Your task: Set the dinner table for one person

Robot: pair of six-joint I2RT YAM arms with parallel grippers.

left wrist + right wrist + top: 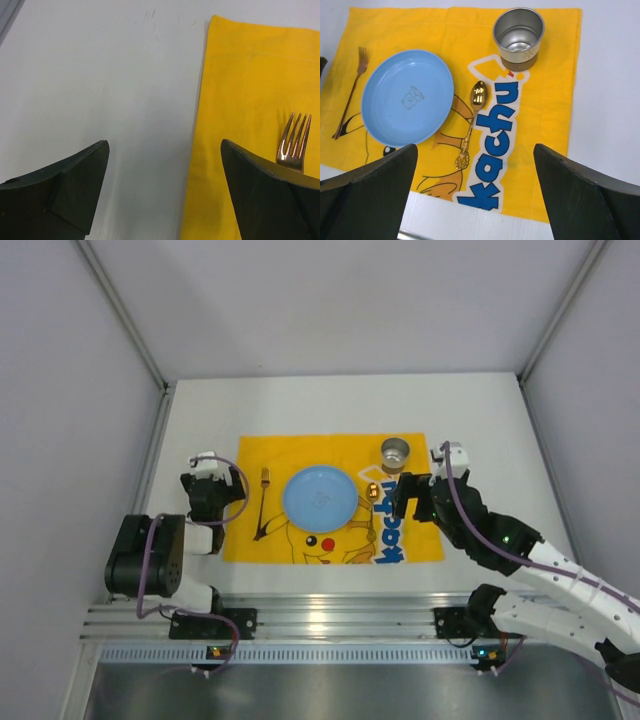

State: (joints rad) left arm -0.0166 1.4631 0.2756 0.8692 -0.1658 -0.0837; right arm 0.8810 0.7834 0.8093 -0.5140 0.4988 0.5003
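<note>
The white dinner table (340, 405) carries a yellow Pikachu-print cloth (258, 455). On the cloth lie a blue plate (319, 498), a gold fork (263, 502) left of it, a gold spoon (371, 508) right of it, and a steel cup (395, 453) at the far right. My left gripper (208, 478) is open and empty over bare table beside the cloth's left edge; the fork's tines (295, 135) show past its right finger. My right gripper (415, 500) is open and empty, raised above the cloth's right part, with the plate (407, 97), spoon (472, 120) and cup (518, 37) below it.
A silver slotted rail (330, 625) runs along the table's near edge by the arm bases. Grey walls (60, 440) close in the left, right and far sides. Bare white tabletop (100, 75) lies left of the cloth (240, 100) and beyond its far edge.
</note>
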